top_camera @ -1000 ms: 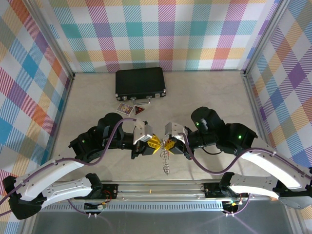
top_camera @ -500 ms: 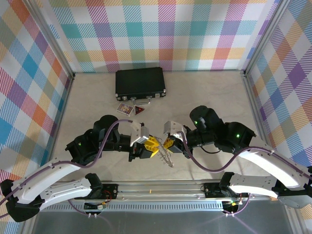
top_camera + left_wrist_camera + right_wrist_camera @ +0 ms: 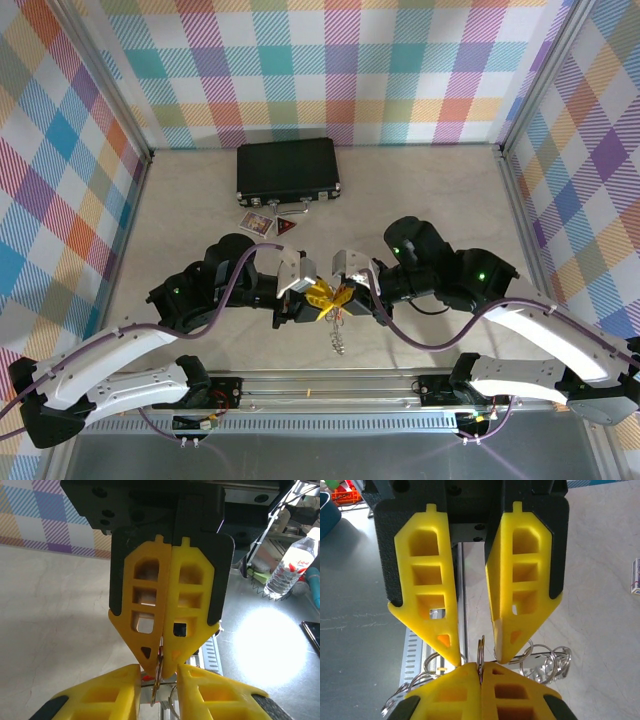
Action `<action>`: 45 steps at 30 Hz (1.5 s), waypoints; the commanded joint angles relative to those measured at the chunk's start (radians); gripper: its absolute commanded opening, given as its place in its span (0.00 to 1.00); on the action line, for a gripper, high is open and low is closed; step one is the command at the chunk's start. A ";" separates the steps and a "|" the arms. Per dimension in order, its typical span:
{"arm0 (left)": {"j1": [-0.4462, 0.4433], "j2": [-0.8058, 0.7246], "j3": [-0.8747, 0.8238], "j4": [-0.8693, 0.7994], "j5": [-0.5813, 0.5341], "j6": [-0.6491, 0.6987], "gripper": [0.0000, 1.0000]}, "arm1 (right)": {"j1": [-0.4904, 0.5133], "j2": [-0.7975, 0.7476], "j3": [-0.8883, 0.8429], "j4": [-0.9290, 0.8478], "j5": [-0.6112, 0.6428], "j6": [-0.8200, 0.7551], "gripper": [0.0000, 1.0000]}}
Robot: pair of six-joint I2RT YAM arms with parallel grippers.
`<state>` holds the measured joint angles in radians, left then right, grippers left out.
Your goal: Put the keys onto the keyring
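The keyring (image 3: 540, 665) is pinched by the right tool (image 3: 481, 667); the left tool (image 3: 478, 659) is held spread around it.

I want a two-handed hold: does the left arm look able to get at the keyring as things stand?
Probably yes: the left tool is open, its tips either side of the keyring, which the right tool pinches; nothing sits between.

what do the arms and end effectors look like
On the left arm and right arm: white shells low down, black links above, green lights, purple cables. On the left end effector and right end effector: yellow pointed fingers with window cut-outs, black mounts.
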<state>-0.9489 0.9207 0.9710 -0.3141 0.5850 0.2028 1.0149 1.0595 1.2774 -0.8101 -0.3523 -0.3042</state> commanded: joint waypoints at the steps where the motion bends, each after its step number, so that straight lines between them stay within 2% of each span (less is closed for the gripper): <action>1: -0.008 -0.010 0.004 0.024 -0.004 0.015 0.26 | 0.006 -0.009 0.016 0.037 -0.036 -0.006 0.00; 9: -0.010 -0.011 0.003 0.024 -0.002 0.017 0.00 | 0.005 -0.019 0.019 0.038 -0.045 -0.006 0.00; 12: -0.010 -0.024 0.002 0.027 0.002 0.010 0.00 | 0.006 -0.028 0.016 0.045 -0.049 -0.003 0.00; 15: -0.010 -0.038 -0.011 0.112 0.018 -0.015 0.00 | 0.006 -0.043 0.006 0.067 -0.053 0.008 0.00; 18: -0.010 -0.054 -0.026 0.202 0.045 -0.057 0.00 | 0.006 -0.057 -0.013 0.098 -0.046 0.019 0.21; 21: -0.011 -0.072 -0.054 0.330 0.090 -0.124 0.00 | 0.005 -0.072 -0.031 0.135 -0.049 0.035 0.26; 29: -0.011 -0.102 -0.104 0.511 0.137 -0.220 0.00 | 0.007 -0.119 -0.077 0.228 -0.044 0.056 0.21; 32: -0.011 -0.096 -0.116 0.567 0.146 -0.246 0.00 | 0.005 -0.128 -0.082 0.239 -0.046 0.055 0.15; 35: -0.011 -0.089 -0.119 0.586 0.148 -0.254 0.00 | 0.006 -0.141 -0.088 0.248 -0.045 0.050 0.05; 38: -0.011 -0.088 -0.111 0.553 0.130 -0.240 0.00 | 0.007 -0.149 -0.087 0.242 -0.034 0.038 0.00; 42: -0.011 -0.091 -0.068 0.339 0.026 -0.117 0.00 | 0.005 -0.134 -0.054 0.175 0.007 0.002 0.00; 45: -0.011 -0.068 -0.013 0.138 -0.036 -0.013 0.12 | 0.006 -0.087 0.007 0.072 0.045 -0.036 0.00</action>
<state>-0.9543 0.8486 0.8871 -0.0071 0.6201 0.0803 1.0168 0.9440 1.2221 -0.6403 -0.3576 -0.2829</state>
